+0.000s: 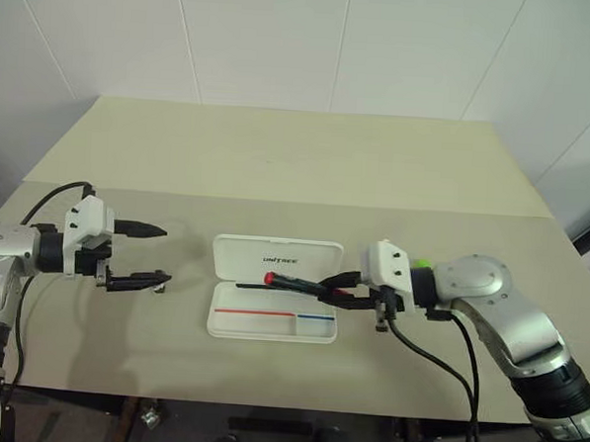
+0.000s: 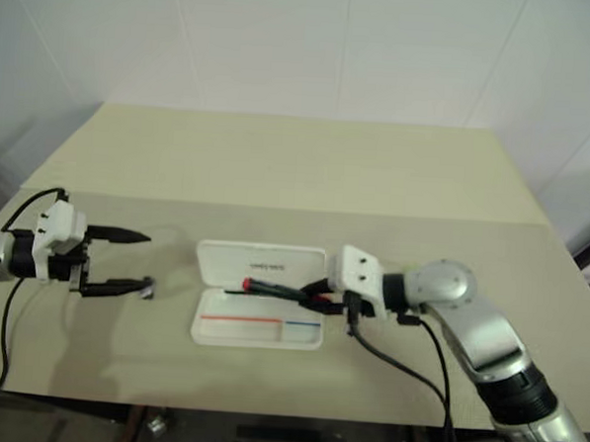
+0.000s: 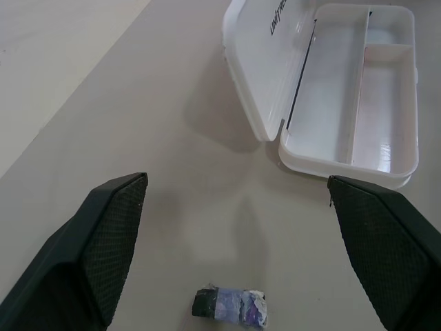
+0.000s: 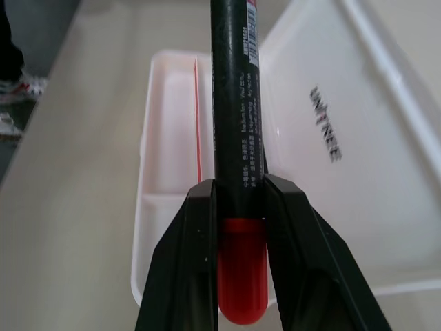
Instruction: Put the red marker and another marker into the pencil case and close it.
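The white pencil case (image 1: pixel 232 323) lies open at the table's middle, its lid (image 1: pixel 279 252) folded back and a red and blue stripe on the tray. My right gripper (image 1: pixel 333 285) is shut on the red marker (image 1: pixel 297 281), a black barrel with a red tip. It holds the marker roughly level over the case, near the hinge. In the right wrist view the barrel (image 4: pixel 238 103) runs out from between the fingers (image 4: pixel 193 262) above the tray. A bit of lime-green, another marker (image 1: pixel 423 263), peeks from behind my right wrist. My left gripper (image 1: pixel 147 255) stands open left of the case, holding nothing.
A small dark and bluish wrapped scrap (image 3: pixel 229 307) lies on the table just beneath my left gripper's fingers (image 3: pixel 103 241). The tan table (image 1: pixel 298 162) stretches bare behind the case to the white wall. Black cables trail from both wrists over the front edge.
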Tool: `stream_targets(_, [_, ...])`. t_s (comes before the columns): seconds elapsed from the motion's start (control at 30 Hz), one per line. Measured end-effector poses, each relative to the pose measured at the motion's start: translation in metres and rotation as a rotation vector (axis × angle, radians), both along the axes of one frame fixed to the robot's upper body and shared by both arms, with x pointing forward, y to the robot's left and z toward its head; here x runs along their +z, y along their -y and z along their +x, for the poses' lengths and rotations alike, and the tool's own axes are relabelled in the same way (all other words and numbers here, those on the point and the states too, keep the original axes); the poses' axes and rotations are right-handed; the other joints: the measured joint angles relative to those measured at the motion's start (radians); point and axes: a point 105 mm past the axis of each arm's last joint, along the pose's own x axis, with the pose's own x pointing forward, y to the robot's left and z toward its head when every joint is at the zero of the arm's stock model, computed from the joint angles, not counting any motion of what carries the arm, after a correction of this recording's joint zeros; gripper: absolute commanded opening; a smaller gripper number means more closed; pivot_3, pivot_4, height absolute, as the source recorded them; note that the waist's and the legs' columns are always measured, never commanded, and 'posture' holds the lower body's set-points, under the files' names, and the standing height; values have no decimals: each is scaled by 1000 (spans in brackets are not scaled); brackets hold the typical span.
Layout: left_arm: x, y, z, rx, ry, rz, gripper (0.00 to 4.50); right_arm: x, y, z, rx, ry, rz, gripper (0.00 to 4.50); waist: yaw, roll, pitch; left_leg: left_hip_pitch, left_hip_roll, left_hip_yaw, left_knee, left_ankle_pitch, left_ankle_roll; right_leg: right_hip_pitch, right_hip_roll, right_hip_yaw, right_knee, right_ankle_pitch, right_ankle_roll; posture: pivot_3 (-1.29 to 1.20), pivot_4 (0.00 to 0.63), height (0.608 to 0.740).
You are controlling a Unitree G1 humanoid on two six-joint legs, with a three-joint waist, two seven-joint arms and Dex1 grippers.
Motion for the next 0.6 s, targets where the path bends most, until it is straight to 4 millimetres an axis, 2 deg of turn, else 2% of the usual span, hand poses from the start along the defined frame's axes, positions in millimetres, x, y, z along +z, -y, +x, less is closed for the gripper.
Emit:
stream_targets(0.13, [-3, 6, 1, -14, -2, -11, 4500, -19, -16, 5, 23, -6, -54, 591, 1, 0, 0, 0, 0, 0, 0, 0, 0, 0, 0, 0, 1, 0, 0, 0, 150, 740])
stream_targets(0.37, [-3, 20, 3, -49, 6, -27, 4500, -17, -33, 17, 24, 46, -68, 591, 0, 0, 0, 0, 0, 0, 0, 0, -1, 0, 0, 0, 1, 0, 0, 0, 150, 740])
stream_targets(0.6, [-1, 26, 4, -59, 14, -38, 4500, -20, -32, 21, 15, 63, -90, 591, 0, 0, 0, 0, 0, 0, 0, 0, -1, -1, 0, 0, 2, 0, 0, 0, 150, 740])
